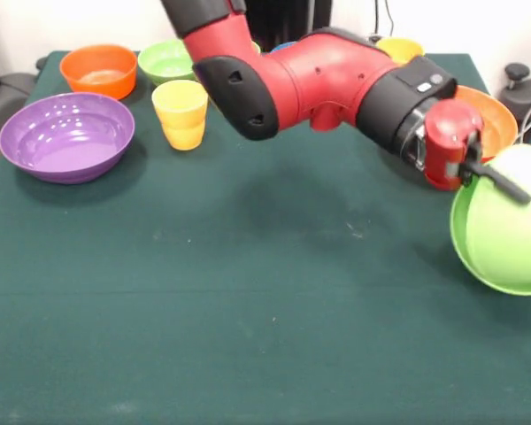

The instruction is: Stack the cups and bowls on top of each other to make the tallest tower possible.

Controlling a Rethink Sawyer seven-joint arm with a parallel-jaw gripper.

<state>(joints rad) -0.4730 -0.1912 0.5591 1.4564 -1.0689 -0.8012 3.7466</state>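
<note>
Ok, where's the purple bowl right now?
In the front view, the purple bowl sits on the green table at the left edge, just below the orange bowl and left of the yellow cup.

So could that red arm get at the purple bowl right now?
Probably not at once: the gripper is across the table, holding a large green bowl. Nothing covers the purple bowl, though.

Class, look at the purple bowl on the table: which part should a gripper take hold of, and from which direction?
Probably the rim of the purple bowl, coming straight down from above. It sits upright with its mouth open and nothing inside, so one finger could go inside the thin wall and one outside; the wide round body would be hard to span.
</note>
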